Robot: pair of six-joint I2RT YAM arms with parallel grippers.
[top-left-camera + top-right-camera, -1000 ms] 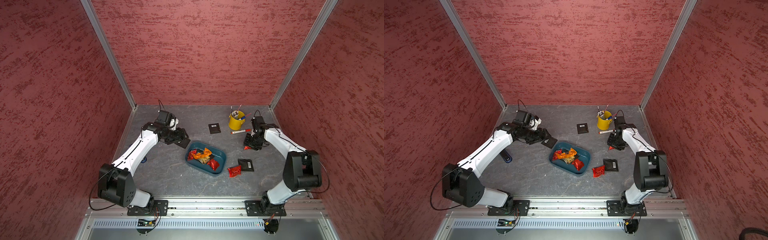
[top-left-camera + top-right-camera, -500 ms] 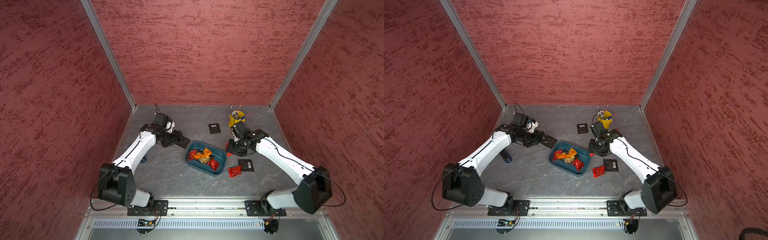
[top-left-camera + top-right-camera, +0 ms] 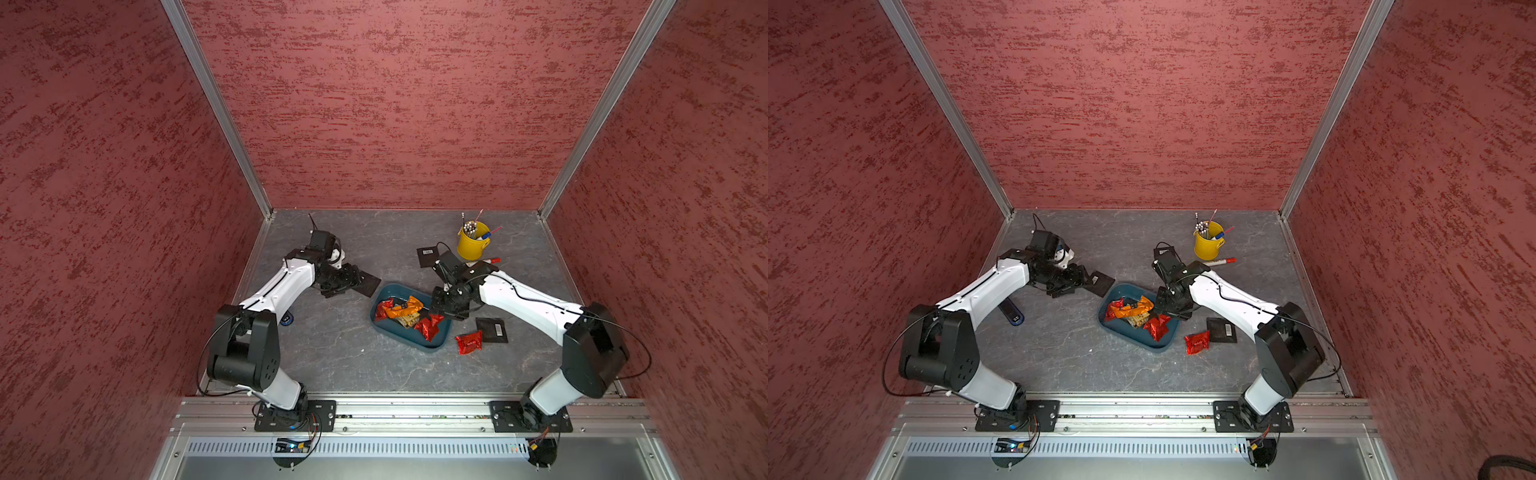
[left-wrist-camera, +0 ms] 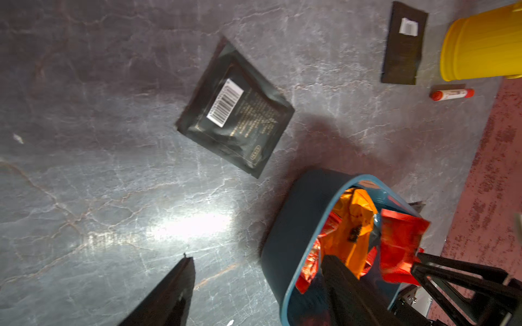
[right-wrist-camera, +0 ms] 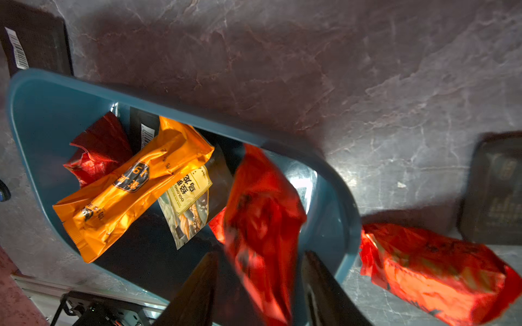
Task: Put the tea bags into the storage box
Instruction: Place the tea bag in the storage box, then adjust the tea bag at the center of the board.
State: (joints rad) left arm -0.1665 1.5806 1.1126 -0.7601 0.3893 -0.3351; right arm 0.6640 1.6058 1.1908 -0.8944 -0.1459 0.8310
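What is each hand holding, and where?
Left hand: nothing. Right hand: a blurred red packet hangs between its parted fingers; whether gripped cannot be told.

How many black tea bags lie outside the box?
3: one black packet left of the storage box, one by the yellow cup, one beside the loose red pouch. More may be hidden.

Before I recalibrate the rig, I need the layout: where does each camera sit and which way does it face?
Top views: overhead by the arm bases, looking down on the table and storage box; left arm and right arm show whole.
Left wrist: on the left arm, facing a black packet beside the box; left gripper fingers show.
Right wrist: on the right arm, looking into the box; right gripper fingers flank a red pouch.
Shared: all four show the box and orange wrapper.
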